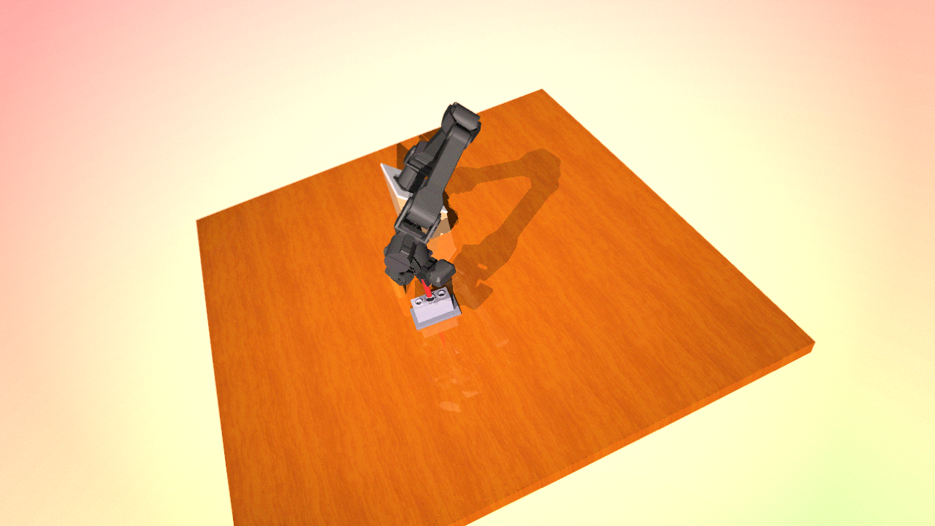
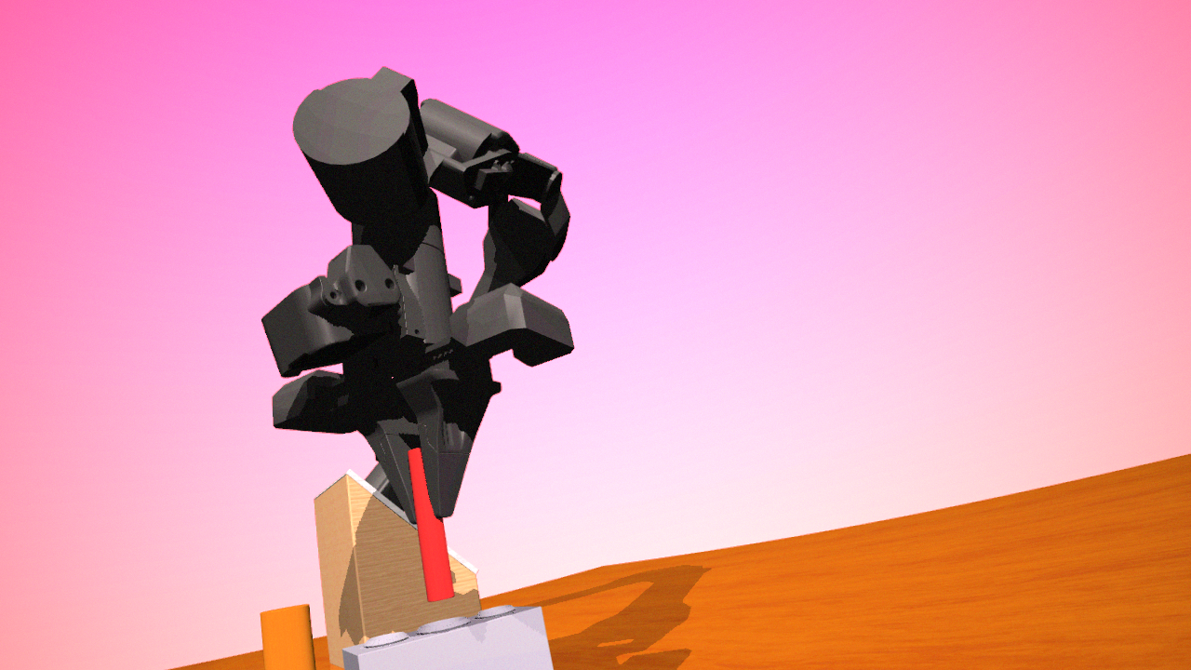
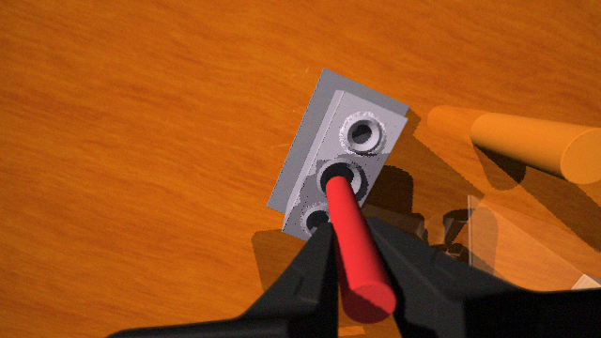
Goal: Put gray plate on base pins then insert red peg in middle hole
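My gripper (image 1: 424, 281) (image 2: 429, 517) (image 3: 348, 230) is shut on the upper part of the red peg (image 1: 428, 290) (image 2: 436, 570) (image 3: 345, 211). The peg points down, slightly tilted in the exterior view, with its lower end a little above the middle hole. In the wrist view that end overlaps the middle hole's opening. The light gray plate (image 1: 436, 310) (image 2: 466, 648) (image 3: 394, 123) sits level over the darker gray base (image 1: 437, 322) (image 3: 305, 129). Its two outer holes show; whether the pins stand inside them I cannot tell. One outer hole is partly behind a finger in the wrist view.
An orange cylinder (image 1: 399, 288) (image 2: 287, 639) (image 3: 521, 141) stands beside the base. The wedge-shaped wooden arm mount (image 2: 333, 542) with a white top (image 1: 391, 171) stands behind it. The arm's shadow falls on the wooden table (image 1: 588, 326).
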Available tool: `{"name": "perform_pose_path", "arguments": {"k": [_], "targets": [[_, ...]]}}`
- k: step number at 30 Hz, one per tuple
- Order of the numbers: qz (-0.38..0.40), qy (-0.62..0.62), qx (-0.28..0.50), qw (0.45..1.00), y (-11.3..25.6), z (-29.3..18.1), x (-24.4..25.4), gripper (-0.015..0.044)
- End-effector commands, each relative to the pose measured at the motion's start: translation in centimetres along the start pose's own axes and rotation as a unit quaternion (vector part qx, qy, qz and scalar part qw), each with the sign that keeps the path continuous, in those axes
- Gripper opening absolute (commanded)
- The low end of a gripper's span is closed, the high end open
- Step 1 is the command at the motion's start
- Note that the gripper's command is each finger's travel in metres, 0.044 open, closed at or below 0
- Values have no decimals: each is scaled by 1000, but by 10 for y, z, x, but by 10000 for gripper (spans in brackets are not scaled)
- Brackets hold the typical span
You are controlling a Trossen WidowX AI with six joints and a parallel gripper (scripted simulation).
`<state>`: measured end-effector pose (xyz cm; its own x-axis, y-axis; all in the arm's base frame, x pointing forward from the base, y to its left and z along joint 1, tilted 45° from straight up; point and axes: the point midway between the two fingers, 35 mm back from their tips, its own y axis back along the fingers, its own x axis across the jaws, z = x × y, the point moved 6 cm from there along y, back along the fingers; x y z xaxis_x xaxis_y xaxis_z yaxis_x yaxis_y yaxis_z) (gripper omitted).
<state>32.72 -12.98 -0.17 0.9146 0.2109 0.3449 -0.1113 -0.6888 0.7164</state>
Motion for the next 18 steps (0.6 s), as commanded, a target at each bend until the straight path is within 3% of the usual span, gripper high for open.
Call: {"name": "perform_pose_path", "arguments": {"k": [1, 18], "targets": [[-1, 1, 0, 1000, 0, 0, 0, 0], [-2, 2, -1, 1000, -16, 0, -2, 0]]}}
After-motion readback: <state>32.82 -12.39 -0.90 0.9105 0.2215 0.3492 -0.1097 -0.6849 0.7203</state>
